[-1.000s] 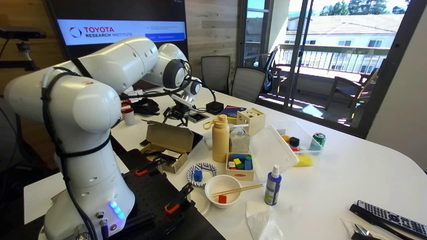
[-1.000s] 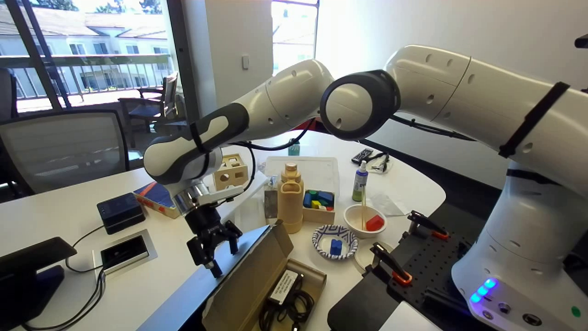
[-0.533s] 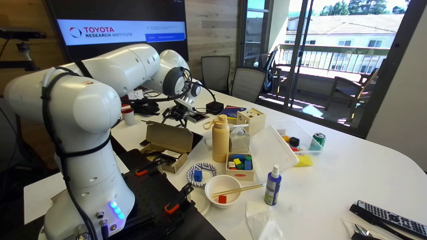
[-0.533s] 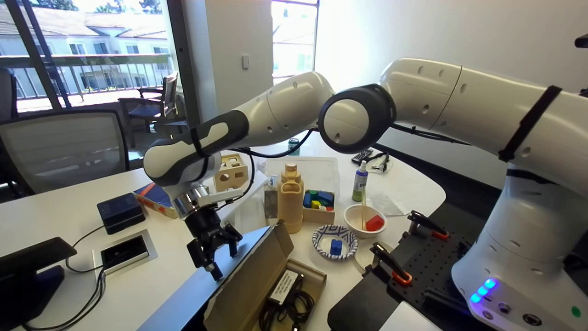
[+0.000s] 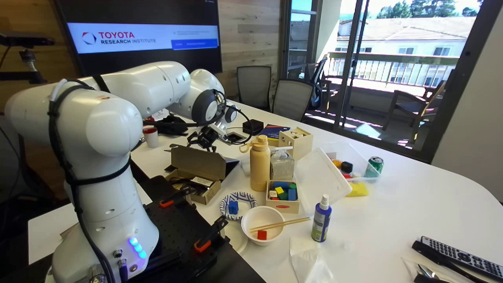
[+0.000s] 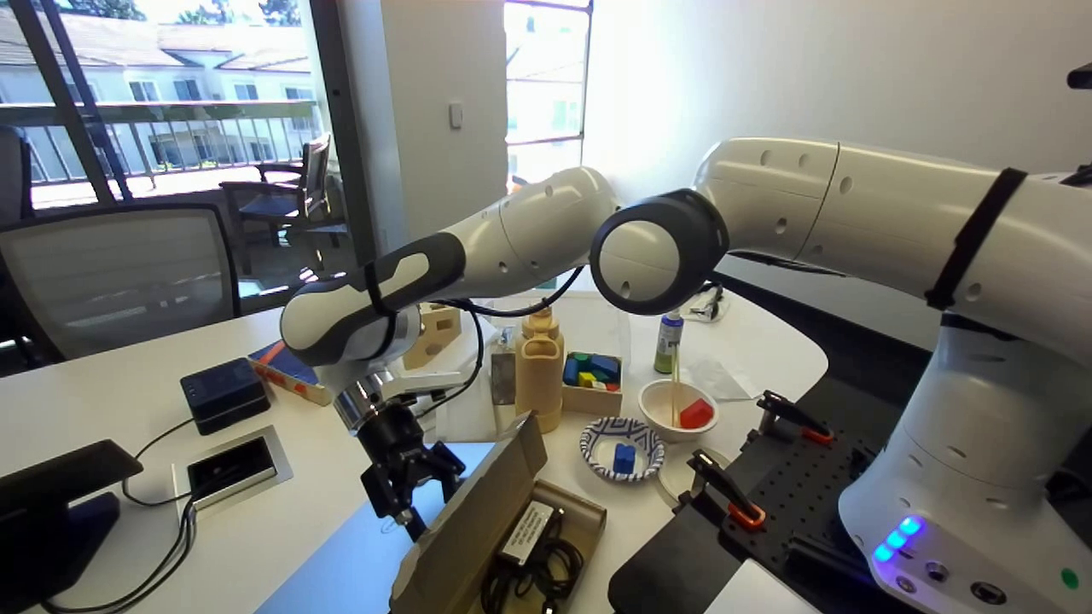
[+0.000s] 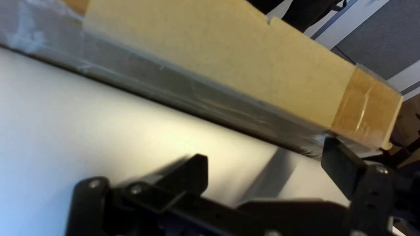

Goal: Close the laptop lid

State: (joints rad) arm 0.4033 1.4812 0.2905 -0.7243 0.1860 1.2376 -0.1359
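Hand (image 6: 432, 506): fingers (image 7: 188, 173) spread well apart, nothing pinched between them. It points down over the lid (image 6: 363, 546) of the laptop (image 6: 324, 588), tips very close to the pale outer face; touching or not, can't tell. Arm (image 6: 533, 230) reaches in from 11 o'clock in an exterior view.

Lid runs from under the hand toward 8 o'clock, tilted, leaning toward the cardboard box (image 5: 213, 192). A dark patch past the box in an exterior view is likely the screen (image 5: 231, 168), so not shut. Base hidden, exact angle unreadable.

Progress, judged: partway, lid tipped some way down, pushing step in hand. Left: press it the rest of the way flat, then lift the hand off.

Next out, 3 to 4 o'clock: the box, its flap (image 6: 482, 512) raised right beside the lid. Wrist view has the flap crossing from 10 to 4 o'clock, one finger overlapping its lower edge. Likely snag: flap blocks the lid or box gets shoved. Box resting on the laptop or only beside it: can't tell.

Farther out on the tabletop (image 6: 320, 465): bottle (image 6: 539, 375) at 1 o'clock, plate (image 6: 589, 448) and bowl (image 6: 653, 422) past 2; probably no bother.
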